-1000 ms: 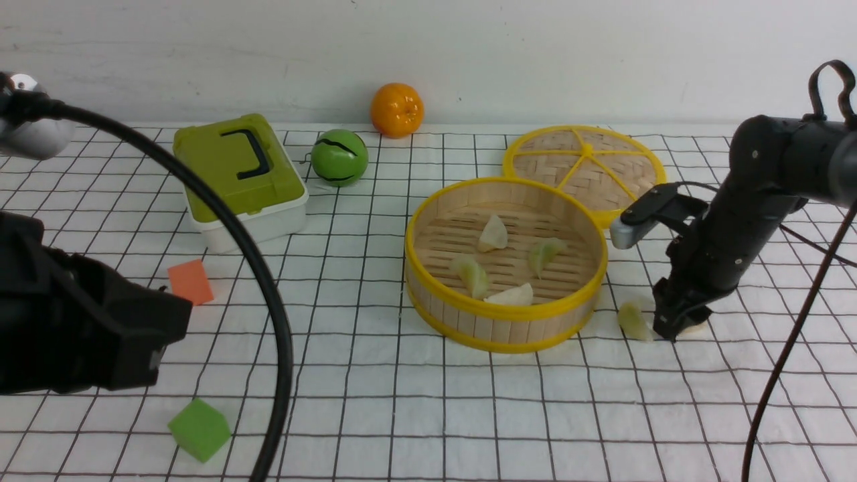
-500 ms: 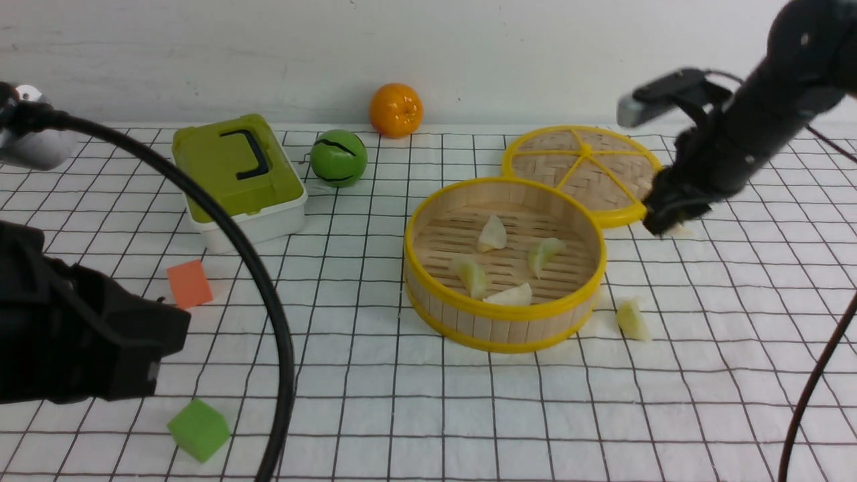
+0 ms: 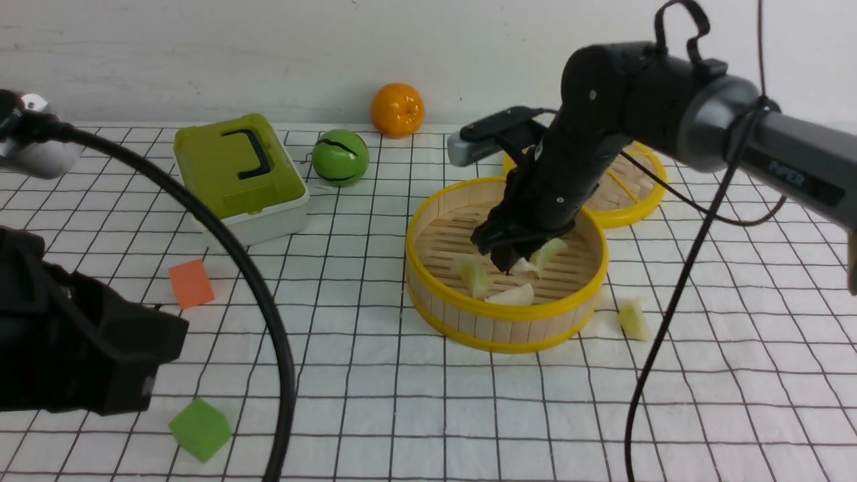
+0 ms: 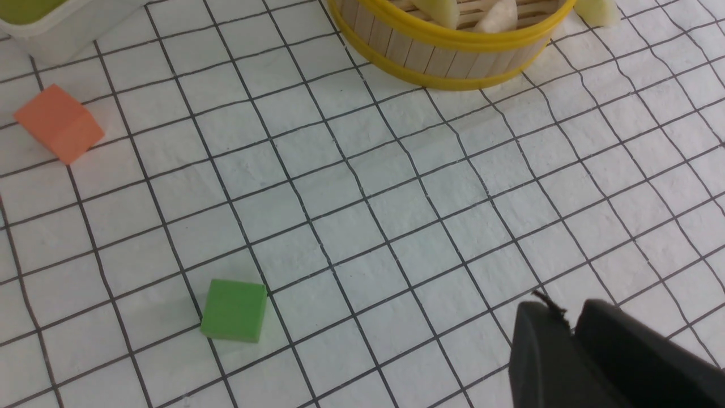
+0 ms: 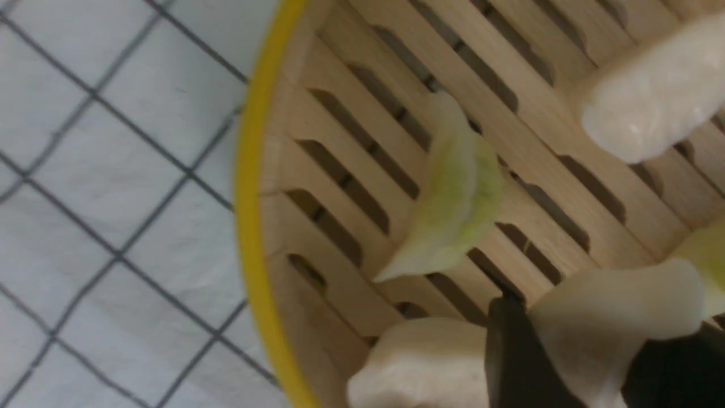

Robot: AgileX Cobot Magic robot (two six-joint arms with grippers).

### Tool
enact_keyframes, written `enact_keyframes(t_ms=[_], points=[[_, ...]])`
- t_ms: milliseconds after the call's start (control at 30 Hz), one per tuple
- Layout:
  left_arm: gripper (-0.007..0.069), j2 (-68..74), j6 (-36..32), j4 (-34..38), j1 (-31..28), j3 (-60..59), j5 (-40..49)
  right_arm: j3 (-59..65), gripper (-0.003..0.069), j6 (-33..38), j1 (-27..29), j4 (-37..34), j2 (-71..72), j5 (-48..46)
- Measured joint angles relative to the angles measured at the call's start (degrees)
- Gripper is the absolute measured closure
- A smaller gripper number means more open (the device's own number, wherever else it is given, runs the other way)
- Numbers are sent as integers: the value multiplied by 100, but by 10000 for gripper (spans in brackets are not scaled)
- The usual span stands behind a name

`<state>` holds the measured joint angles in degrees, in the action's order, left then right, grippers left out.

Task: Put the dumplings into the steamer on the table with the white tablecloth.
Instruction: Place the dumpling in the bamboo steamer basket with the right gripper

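Dumpling [image 5: 612, 306], cream, clenched in the right fingers [image 5: 510, 357] over the steamer [image 3: 495, 328] floor; left fingers [image 4: 544, 351] pressed together, empty.

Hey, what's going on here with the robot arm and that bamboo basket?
The right gripper is low inside the steamer, its fingers closed on a cream-white dumpling. Other dumplings lie inside it, and one pale green dumpling sits on the white tablecloth just right of the steamer. The left gripper hangs idle above the cloth, holding nothing.
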<state>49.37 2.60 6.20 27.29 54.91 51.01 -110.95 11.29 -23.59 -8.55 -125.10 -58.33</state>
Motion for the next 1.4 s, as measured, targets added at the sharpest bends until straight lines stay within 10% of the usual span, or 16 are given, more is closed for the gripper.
enact_keyframes(t_ms=[900, 1400], points=[[531, 0, -19, 0, 0, 0, 111, 0, 419, -1364, 43, 1128, -185, -605], [521, 0, -21, 0, 0, 0, 97, -138, 148, -1361, 219, 1134, 912, -757]])
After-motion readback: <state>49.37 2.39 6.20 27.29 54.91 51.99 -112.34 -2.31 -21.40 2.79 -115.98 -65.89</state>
